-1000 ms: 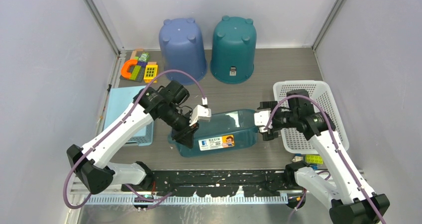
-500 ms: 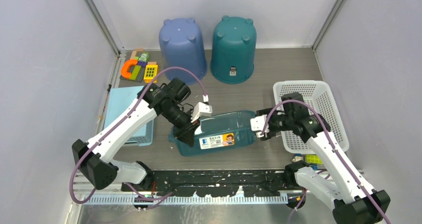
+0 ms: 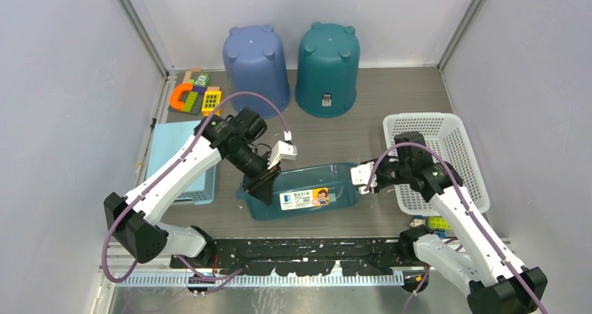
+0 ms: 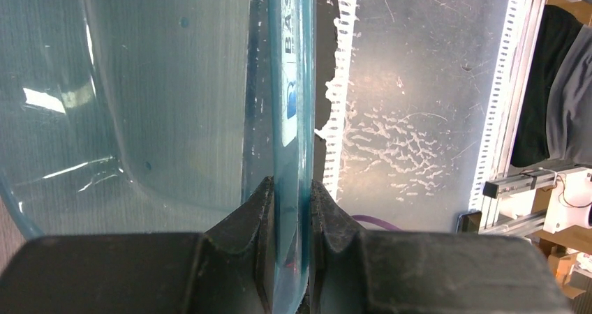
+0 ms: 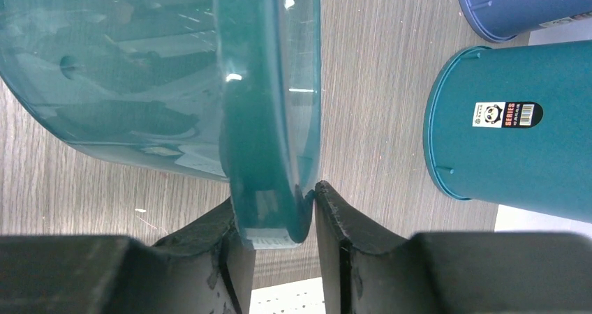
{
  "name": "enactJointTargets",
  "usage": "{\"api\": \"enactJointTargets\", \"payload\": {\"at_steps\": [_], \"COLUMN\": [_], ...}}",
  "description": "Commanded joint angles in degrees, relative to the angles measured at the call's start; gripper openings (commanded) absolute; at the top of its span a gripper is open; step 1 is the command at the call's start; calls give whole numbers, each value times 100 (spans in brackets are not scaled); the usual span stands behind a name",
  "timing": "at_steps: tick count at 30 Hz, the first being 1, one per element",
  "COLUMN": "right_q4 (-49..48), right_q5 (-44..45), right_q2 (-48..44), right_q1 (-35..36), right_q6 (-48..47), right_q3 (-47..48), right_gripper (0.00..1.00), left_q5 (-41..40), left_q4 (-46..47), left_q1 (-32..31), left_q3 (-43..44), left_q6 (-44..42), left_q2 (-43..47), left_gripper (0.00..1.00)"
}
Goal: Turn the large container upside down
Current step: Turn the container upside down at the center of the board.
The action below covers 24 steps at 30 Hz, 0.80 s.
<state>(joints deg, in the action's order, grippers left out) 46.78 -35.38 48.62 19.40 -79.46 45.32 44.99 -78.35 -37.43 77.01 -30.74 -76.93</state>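
Teal basin [image 3: 311, 181] | left jaws staying clamped on its rim | right jaws just closing onto opposite rim | I'm readying the flip

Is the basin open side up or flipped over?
Neither, it's on its side. The top view looks down onto the outside of the basin, and the label on its side reads upright.

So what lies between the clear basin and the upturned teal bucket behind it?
Nothing. The top external view shows only a bare stretch of table between the basin and the teal bucket.
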Motion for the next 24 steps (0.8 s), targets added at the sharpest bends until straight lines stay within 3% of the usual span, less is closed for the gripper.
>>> {"api": "enactJointTargets", "payload": {"at_steps": [1, 10, 17, 24], "right_q4": [53, 422, 455, 416], "right_q5": [-303, -489, -566, -619], "right_q2": [-48, -58, -37, -84], "right_q1": [64, 57, 64, 53], "right_q6": [-94, -149, -133, -58], "right_q3": [57, 133, 123, 71], "right_gripper": [33, 16, 13, 7], "left_q5": [438, 291, -20, -264], "left_q4": [267, 504, 878, 1255], "left_q1": [83, 165, 177, 181], "left_q3": [290, 178, 79, -31], "left_q6": [-175, -131, 73, 273], "left_q2": [36, 132, 387, 601], "left_gripper": [0, 10, 45, 62]}}
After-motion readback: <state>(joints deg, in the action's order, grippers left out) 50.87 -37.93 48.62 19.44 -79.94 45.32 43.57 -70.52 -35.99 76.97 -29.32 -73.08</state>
